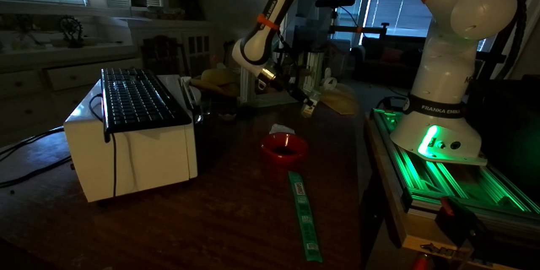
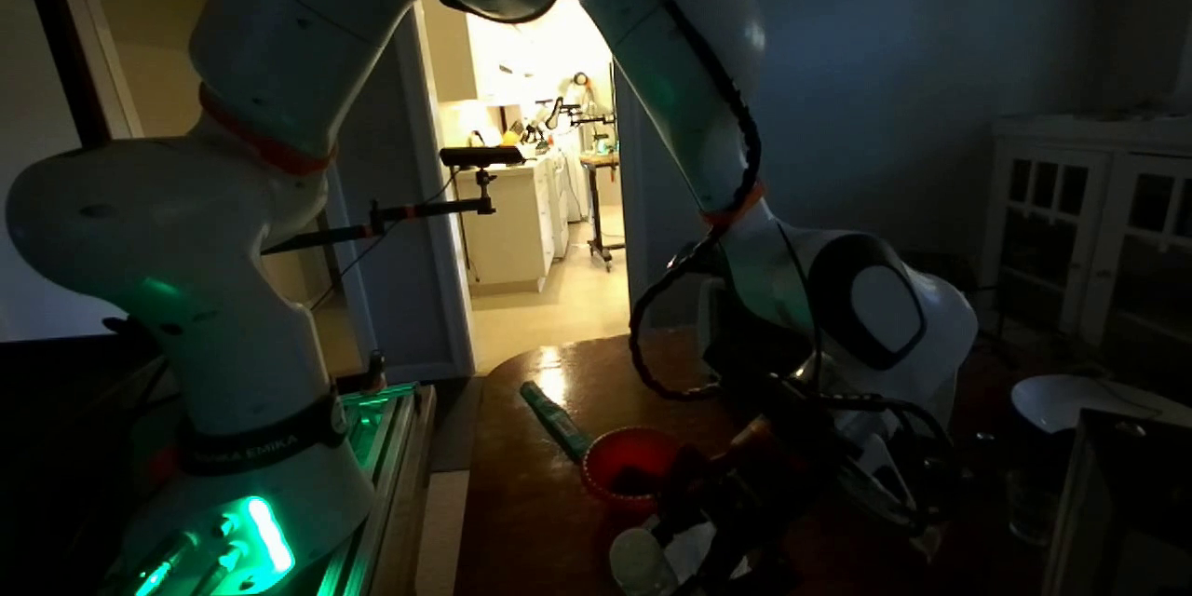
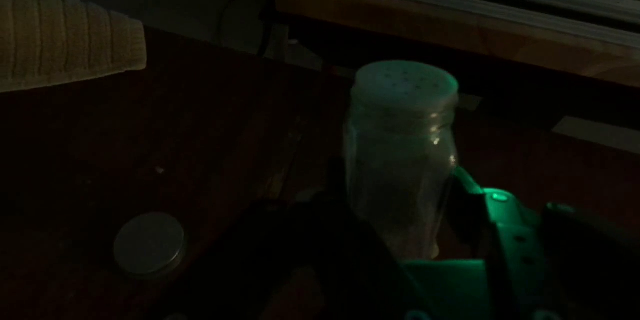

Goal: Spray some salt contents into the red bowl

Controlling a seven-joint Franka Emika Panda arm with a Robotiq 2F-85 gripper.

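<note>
A dark brown worktop [image 1: 249, 228] is spreading out beneath the things. On a separate bench [image 1: 422, 230] beside it, a white robot arm [image 1: 443, 67] is standing with a green light [image 1: 428, 140] glowing at its base, and it is arching out above the worktop in both exterior views. In an exterior view, a white box-shaped appliance [image 1: 143, 164] is sitting on the worktop and carrying a black keyboard [image 1: 139, 101], which is jutting past its near top edge. In the wrist view, a ribbed tan cloth [image 3: 65, 40] is lying by the worktop's edge. The red bowl [image 1: 284, 158] is standing upright on the worktop, apart from the appliance, and a long green strip [image 1: 306, 219] is lying flat with one end just beside it; whether the two are touching I cannot tell. The fingers [image 3: 510, 232] are gripping a clear salt shaker [image 3: 400, 160] between them, holding it to one side of the red bowl. In the wrist view its perforated top [image 3: 406, 82] is facing up; whether its base is touching the worktop I cannot tell. A small grey disc [image 3: 149, 245] is lying flat on the worktop, apart from the salt shaker.
</note>
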